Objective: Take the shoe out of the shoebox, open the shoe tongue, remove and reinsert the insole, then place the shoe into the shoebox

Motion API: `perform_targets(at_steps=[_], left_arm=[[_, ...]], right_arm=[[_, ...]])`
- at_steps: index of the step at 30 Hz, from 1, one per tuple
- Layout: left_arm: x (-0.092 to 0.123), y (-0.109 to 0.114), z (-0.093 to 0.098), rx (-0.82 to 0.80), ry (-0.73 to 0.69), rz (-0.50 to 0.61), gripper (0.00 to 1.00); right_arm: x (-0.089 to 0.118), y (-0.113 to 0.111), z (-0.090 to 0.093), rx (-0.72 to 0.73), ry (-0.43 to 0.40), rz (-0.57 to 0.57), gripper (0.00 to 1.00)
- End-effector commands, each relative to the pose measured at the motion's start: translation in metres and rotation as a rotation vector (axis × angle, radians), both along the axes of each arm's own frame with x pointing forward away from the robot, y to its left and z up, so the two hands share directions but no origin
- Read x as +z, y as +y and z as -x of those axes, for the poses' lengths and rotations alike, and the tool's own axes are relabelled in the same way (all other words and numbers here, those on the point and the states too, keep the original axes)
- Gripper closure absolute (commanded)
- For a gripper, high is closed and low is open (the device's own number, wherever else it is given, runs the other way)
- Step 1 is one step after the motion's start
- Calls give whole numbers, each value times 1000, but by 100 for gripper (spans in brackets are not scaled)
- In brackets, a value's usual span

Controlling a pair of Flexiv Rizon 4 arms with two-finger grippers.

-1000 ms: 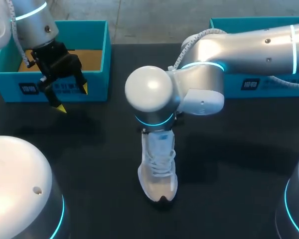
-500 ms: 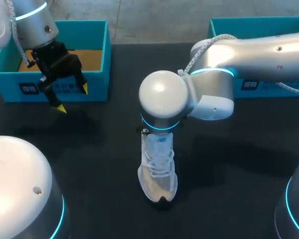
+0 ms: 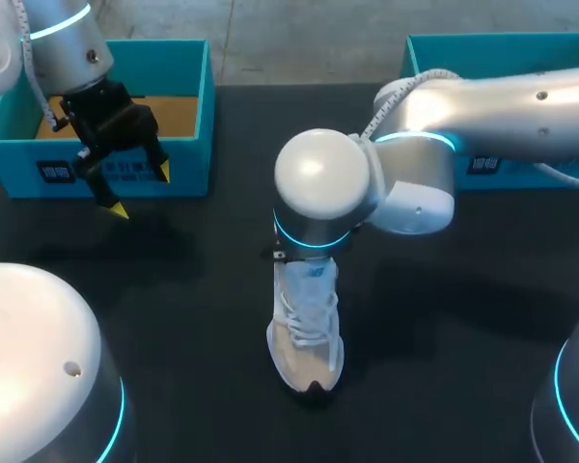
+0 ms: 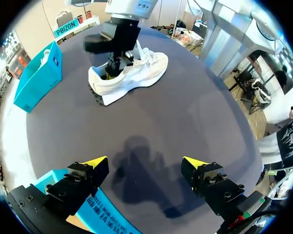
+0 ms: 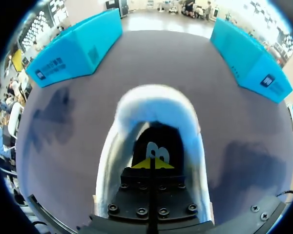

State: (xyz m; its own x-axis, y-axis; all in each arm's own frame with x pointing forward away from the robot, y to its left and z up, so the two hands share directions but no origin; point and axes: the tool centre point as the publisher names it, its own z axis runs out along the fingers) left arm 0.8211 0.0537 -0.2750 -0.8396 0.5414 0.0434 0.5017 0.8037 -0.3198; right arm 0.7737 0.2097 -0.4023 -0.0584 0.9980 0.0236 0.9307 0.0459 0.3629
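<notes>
Even overhead light throughout. The dark bench point(image 3: 174, 318) carries soft shadows beneath both arms; the shadow of the left hand point(image 4: 145, 162) is distinct in its wrist view. Glare sits on the right arm point(image 3: 320, 174) cap. The shoe point(image 5: 154, 105) heel is washed out.

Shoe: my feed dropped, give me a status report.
Left gripper open, empty, by the shoebox. Right gripper shut, tips down inside the shoe. Shoe upright on the table; nothing blocking.

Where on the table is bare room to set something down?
Bare table lies between the left shoebox and the shoe, and between the shoe and the right shoebox. Crowded: the shoe's opening, where the right gripper sits.
</notes>
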Motion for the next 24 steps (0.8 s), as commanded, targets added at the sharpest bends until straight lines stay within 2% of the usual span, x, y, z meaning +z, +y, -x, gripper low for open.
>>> perform_targets(at_steps=[1,13,19,24], left_arm=[[0,0,0,-1,0,-1,0],[0,0,0,-1,0,-1,0],[0,0,0,-1,0,-1,0],[0,0,0,-1,0,-1,0]], right_arm=[[-13,0,2,-2,19,-8,100],[-10,-11,27,-50,49,6,100],[-4,-10,29,-53,51,9,100],[10,-7,24,-33,17,-12,100]])
